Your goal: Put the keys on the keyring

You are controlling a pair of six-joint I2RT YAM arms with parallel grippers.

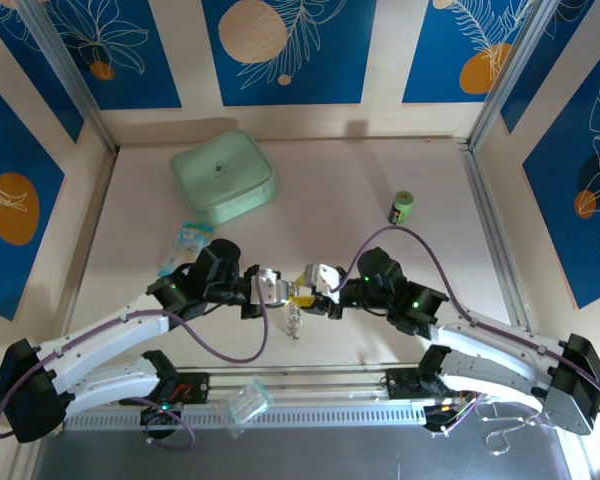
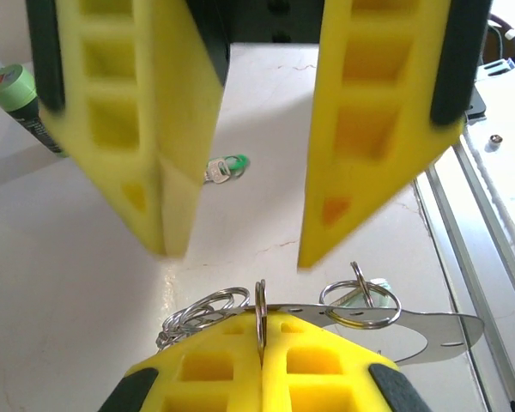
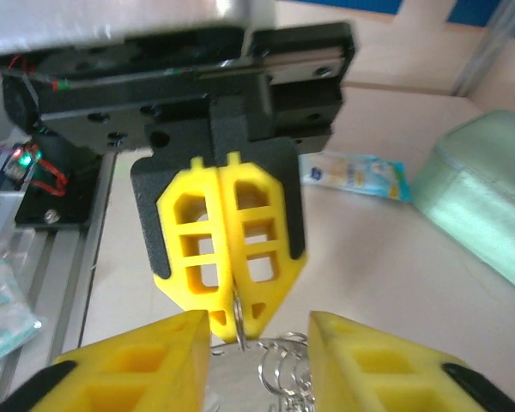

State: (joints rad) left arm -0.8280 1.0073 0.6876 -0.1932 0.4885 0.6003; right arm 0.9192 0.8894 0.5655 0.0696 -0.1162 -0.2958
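Silvery wire loops of the keyring (image 2: 260,296) sat at the lower centre of the left wrist view, one loop pinched edge-on in the closed left gripper (image 2: 260,326). The right gripper (image 2: 239,253) stood just above, jaws apart, holding nothing. A green-headed key (image 2: 224,168) lay on the pale table (image 2: 69,283) beyond, with a green can (image 2: 15,94) at upper left.

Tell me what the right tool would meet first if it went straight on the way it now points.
Most likely the keyring, its metal rings just ahead of the open right tool. Right behind come the shut tips of the left tool, gripping one ring. Depth is unclear.
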